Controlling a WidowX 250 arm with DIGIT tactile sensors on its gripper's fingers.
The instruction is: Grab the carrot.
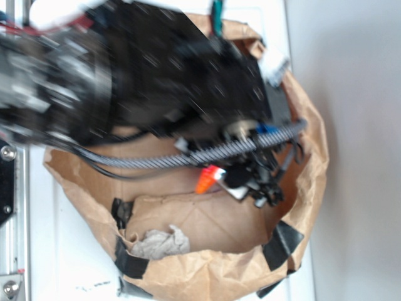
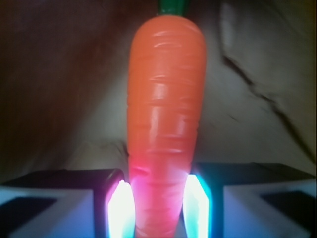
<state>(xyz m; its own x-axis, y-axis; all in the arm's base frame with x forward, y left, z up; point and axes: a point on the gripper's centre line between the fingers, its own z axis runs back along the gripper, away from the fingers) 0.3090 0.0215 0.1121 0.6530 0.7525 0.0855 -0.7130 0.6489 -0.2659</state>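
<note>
The carrot [image 2: 166, 124] fills the middle of the wrist view, glossy orange, with its green stem [image 2: 173, 5] at the top edge and its narrow end down between my fingers. My gripper [image 2: 158, 208] is shut on the carrot: both glowing pads [image 2: 121, 208] press its sides. In the exterior view the gripper [image 1: 241, 182] hangs inside the brown paper bag [image 1: 207, 276], and a short orange piece of the carrot [image 1: 204, 182] shows just left of the fingers. The arm's black body hides the bag's back half.
The paper bag has black tape patches [image 1: 282, 244] on its rim and a crumpled grey paper wad [image 1: 160, 243] on its floor at the front left. A braided cable [image 1: 188, 157] runs across the bag. A metal rail [image 1: 9, 219] stands at the left.
</note>
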